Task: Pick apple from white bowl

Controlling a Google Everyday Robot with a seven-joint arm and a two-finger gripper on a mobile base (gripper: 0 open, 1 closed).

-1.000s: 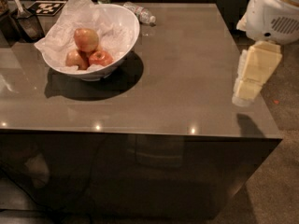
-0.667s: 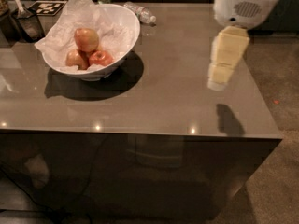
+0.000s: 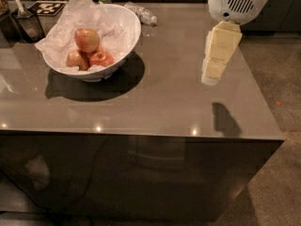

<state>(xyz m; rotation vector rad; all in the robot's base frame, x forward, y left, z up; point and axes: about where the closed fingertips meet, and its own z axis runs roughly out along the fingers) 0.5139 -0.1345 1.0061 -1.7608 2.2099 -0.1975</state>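
Observation:
The white bowl (image 3: 123, 40), lined with crumpled white paper, stands at the back left of the grey table (image 3: 155, 102). The apple (image 3: 87, 39), the largest one, yellowish with an orange-red blush, lies on top in the bowl. A smaller red apple (image 3: 101, 59) and a paler apple (image 3: 76, 59) lie below it. My gripper (image 3: 212, 76) hangs cream-coloured above the right part of the table, well to the right of the bowl and apart from it.
A plastic bottle (image 3: 140, 13) lies behind the bowl. A dark container with a utensil (image 3: 27, 23) and a marker tag (image 3: 47, 7) are at the back left. The table's right edge (image 3: 263, 93) drops to carpet floor.
My arm and gripper have moved left from beyond the table's right edge to over the table's right part. The bowl and apples have not moved.

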